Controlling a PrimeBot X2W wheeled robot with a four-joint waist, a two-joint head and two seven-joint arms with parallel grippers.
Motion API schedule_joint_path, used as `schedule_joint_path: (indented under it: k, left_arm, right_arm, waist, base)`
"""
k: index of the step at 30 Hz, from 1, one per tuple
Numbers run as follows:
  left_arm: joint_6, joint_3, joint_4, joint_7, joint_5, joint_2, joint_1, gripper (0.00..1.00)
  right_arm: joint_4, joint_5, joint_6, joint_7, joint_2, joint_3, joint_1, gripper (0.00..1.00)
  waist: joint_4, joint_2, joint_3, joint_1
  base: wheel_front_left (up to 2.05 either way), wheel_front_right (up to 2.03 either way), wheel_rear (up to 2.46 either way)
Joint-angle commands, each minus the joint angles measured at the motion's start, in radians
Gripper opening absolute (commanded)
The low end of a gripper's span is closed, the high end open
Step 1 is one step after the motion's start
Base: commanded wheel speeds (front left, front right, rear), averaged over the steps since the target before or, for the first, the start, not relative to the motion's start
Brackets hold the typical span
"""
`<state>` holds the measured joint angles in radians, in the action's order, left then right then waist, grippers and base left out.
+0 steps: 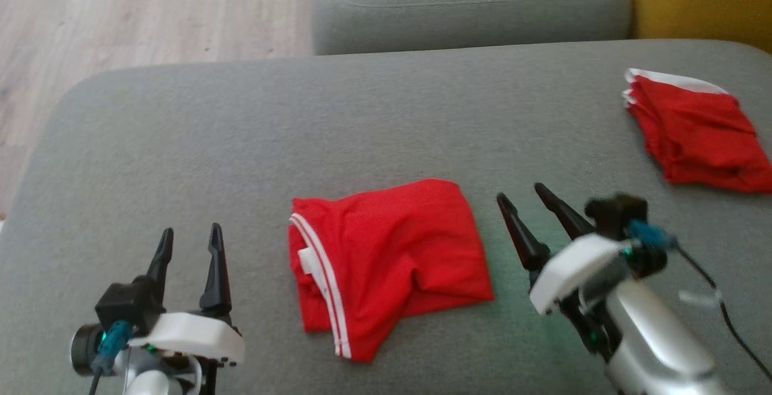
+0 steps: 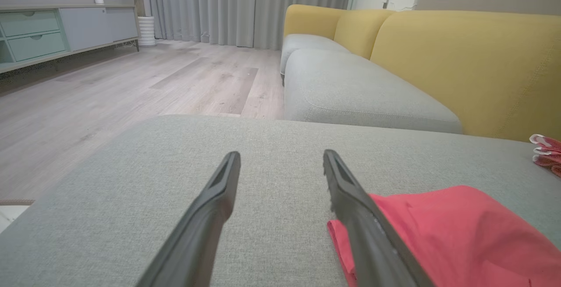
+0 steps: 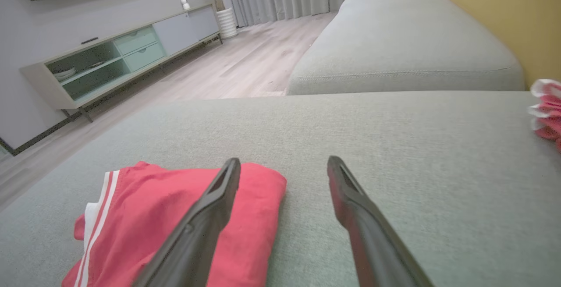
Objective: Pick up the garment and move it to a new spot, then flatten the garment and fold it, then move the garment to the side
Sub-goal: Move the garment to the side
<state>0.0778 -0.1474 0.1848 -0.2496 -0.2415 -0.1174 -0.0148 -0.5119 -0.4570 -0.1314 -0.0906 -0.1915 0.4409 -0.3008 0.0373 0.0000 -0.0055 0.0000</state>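
Note:
A red garment [image 1: 386, 259] with a white-striped waistband lies folded on the grey sofa seat [image 1: 241, 142], between my two grippers. My left gripper [image 1: 190, 235] stands open to its left, with nothing between the fingers. In the left wrist view the garment [image 2: 460, 234] lies beside and behind the right finger of that gripper [image 2: 280, 157]. To the garment's right, my right gripper [image 1: 522, 193] is open and empty too. Seen from the right wrist, the garment [image 3: 144, 225] lies partly behind the left finger of the right gripper [image 3: 282, 162].
Another red garment with white trim [image 1: 693, 129] lies folded at the seat's far right, seen as well in the wrist views [image 2: 545, 151] [image 3: 545, 107]. A second grey cushion [image 1: 470, 3] and yellow backrest [image 1: 699, 0] lie beyond. Wooden floor [image 1: 120, 15] borders the left.

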Motion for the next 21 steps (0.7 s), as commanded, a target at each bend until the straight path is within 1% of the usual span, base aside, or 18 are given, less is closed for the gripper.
schedule_joint_path:
  k: [1, 2, 3, 8, 11, 15, 18, 21]
  left_arm:
    - [-0.002, 0.039, -0.031, -0.012, 0.009, -0.001, 0.060, 1.00]
    - [-0.004, 0.037, -0.031, -0.012, 0.010, 0.002, 0.061, 1.00]
    - [-0.010, 0.034, -0.028, -0.012, 0.012, 0.006, 0.068, 1.00]
    - [-0.020, 0.032, -0.018, -0.012, 0.016, 0.018, 0.086, 1.00]
    - [-0.025, 0.031, -0.014, -0.012, 0.018, 0.024, 0.094, 1.00]
    - [-0.030, 0.033, -0.011, -0.012, 0.019, 0.032, 0.102, 1.00]
    - [-0.032, 0.036, -0.009, -0.012, 0.023, 0.036, 0.102, 1.00]
    - [-0.036, 0.038, -0.004, -0.012, 0.025, 0.039, 0.102, 1.00]
  right_arm:
    - [0.022, -0.013, 0.001, 0.007, 0.008, 0.016, -0.054, 1.00]
    - [0.000, -0.034, 0.001, 0.035, 0.009, 0.031, -0.076, 1.00]
    - [-0.050, -0.082, 0.001, 0.096, 0.017, 0.046, -0.114, 1.00]
    - [-0.192, -0.182, 0.001, 0.246, 0.043, 0.058, -0.196, 1.00]
    - [-0.280, -0.195, 0.001, 0.306, 0.041, 0.064, -0.239, 1.00]
    - [-0.400, -0.217, 0.001, 0.397, 0.061, 0.058, -0.268, 1.00]
    - [-0.437, -0.269, 0.001, 0.476, 0.085, 0.069, -0.264, 1.00]
    - [-0.445, -0.316, 0.001, 0.538, 0.093, 0.090, -0.252, 1.00]
  waist:
    - [0.016, 0.0000, 0.004, 0.0000]
    - [0.027, 0.0000, 0.006, 0.0000]
    - [0.052, 0.0000, 0.016, 0.0000]
    - [0.112, 0.0000, 0.037, 0.0000]
    - [0.140, 0.0000, 0.049, 0.0000]
    - [0.168, 0.0000, 0.061, 0.0000]
    - [0.178, 0.0000, 0.064, 0.0000]
    - [0.183, 0.0000, 0.062, 0.0000]
  base:
    - [0.00, 0.00, 0.00]
    - [0.00, 0.00, 0.00]
    - [0.00, 0.00, 0.00]
    - [0.00, 0.00, 0.00]
    - [0.00, 0.00, 0.00]
    - [0.00, 0.00, 0.00]
    - [0.00, 0.00, 0.00]
    - [0.00, 0.00, 0.00]
